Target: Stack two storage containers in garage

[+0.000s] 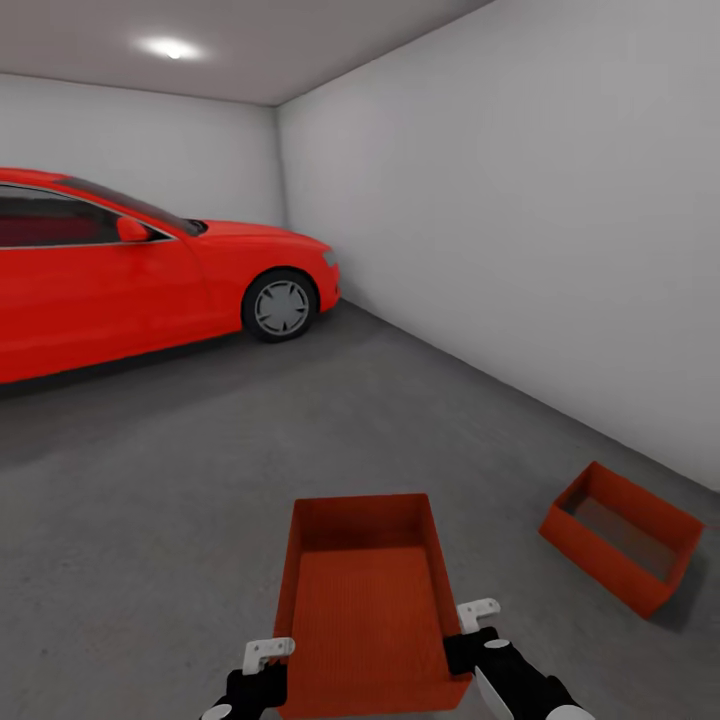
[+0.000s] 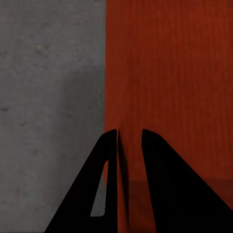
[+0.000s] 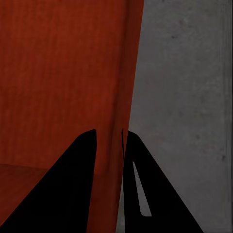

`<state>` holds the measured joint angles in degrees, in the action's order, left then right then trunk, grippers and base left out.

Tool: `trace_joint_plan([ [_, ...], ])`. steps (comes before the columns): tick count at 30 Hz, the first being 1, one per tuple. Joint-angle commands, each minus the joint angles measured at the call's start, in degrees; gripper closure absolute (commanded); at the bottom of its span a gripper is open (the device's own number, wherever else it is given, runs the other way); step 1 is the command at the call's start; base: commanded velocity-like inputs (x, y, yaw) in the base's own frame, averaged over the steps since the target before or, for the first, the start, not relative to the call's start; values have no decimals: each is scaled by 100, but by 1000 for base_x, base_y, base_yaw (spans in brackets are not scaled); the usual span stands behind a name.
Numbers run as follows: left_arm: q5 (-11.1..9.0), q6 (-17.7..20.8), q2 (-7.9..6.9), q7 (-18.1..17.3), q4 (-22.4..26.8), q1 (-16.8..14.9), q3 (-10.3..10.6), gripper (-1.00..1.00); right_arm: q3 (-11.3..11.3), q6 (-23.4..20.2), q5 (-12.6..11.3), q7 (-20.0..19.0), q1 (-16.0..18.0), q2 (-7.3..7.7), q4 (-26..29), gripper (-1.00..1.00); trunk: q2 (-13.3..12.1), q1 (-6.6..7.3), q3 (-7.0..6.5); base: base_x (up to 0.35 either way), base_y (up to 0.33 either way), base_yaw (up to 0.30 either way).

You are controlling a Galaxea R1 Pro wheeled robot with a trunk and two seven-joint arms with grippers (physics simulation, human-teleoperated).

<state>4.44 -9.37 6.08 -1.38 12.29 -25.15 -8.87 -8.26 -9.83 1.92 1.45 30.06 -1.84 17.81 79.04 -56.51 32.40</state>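
One bin (image 1: 365, 600) is pinched at its side walls by both tools (image 1: 268, 655) (image 1: 478, 618); the other bin (image 1: 620, 550) lies on the garage floor (image 1: 200, 500), unstacked.

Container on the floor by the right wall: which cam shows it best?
Head view. The second storage container lies whole on the concrete floor by the wall, open top visible. Both wrist views look at the held storage container instead, where the left gripper and right gripper each clamp a side wall.
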Motion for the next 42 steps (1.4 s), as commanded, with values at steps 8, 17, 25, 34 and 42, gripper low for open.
trace_joint_plan([
  [8, 75, -17, -72, 17, -25, -6, -18, 100, -238, 287, 80, -321, 1, 106, 20, 100, 3, -2, 6, 305, 0, -279],
  [17, 75, -21, -72, 15, -25, -5, -18, 100, -234, 287, 80, -321, 1, 113, 13, 100, 3, -2, 6, 339, 0, -285],
  [25, 75, -21, -71, 15, -25, -7, -18, 100, -232, 285, 80, -321, 1, 114, 13, 100, 3, -2, 6, 342, 0, -286],
  [34, 75, -21, -72, 18, -25, -4, -18, 100, -234, 285, 80, -321, 3, 114, 16, 100, 3, -2, 6, 342, 0, -286],
  [42, 75, -21, -72, 18, -25, -4, -18, 100, -233, 284, 80, -321, 0, 114, 15, 100, 3, -2, 6, 342, 0, -286],
])
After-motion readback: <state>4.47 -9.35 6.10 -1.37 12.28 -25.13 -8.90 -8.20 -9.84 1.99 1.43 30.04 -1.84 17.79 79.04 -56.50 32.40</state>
